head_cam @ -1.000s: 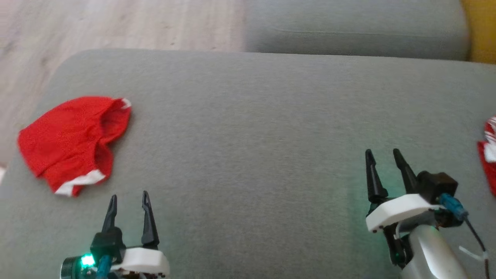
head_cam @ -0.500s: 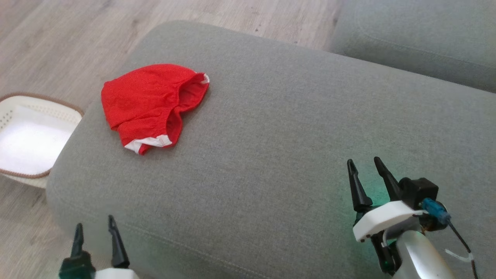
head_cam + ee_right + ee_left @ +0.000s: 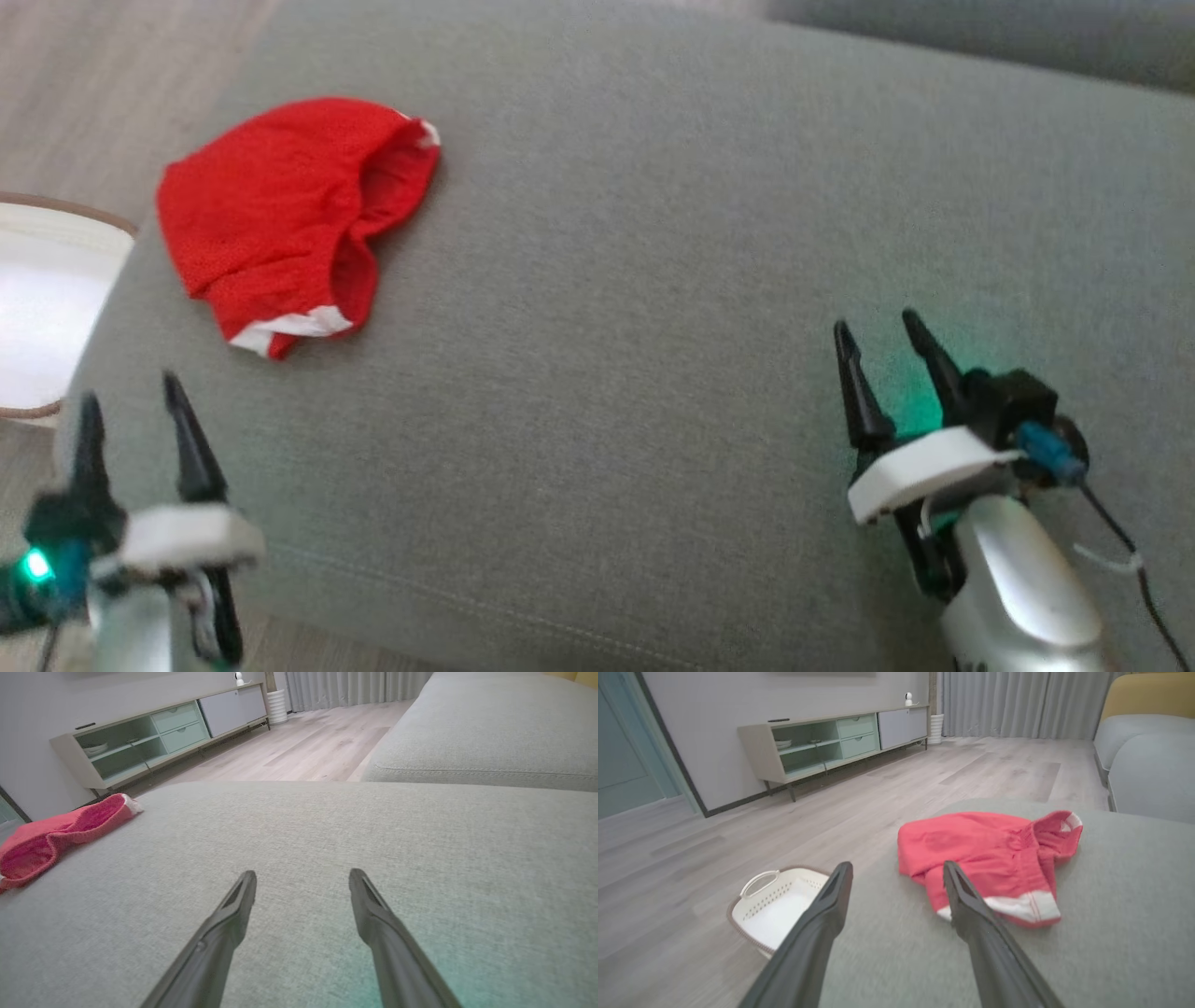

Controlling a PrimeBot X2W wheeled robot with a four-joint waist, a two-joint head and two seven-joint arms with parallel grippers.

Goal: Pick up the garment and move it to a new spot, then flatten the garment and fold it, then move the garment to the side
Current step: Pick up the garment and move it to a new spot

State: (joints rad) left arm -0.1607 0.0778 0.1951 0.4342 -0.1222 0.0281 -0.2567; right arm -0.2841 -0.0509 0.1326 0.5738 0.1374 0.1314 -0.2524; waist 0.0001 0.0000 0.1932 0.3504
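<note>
Overhead, crumpled red shorts [image 3: 280,205] with white hem bands lie at the far left of a grey woven sofa cushion [image 3: 653,280], apart from the left gripper [image 3: 131,390] and right gripper [image 3: 878,322], both spread wide and empty. Along the left wrist, tapered dark fingers [image 3: 971,905] point at the shorts, with a perforated white plastic basket [image 3: 770,905] on the pale plank floor [image 3: 691,835]. Along the right wrist, the shorts sit far left on the coarse weave.

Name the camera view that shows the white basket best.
Left wrist view: the basket sits nearly whole on the floor, handle and perforated walls clear. The head view catches a blurred part at its left edge.
</note>
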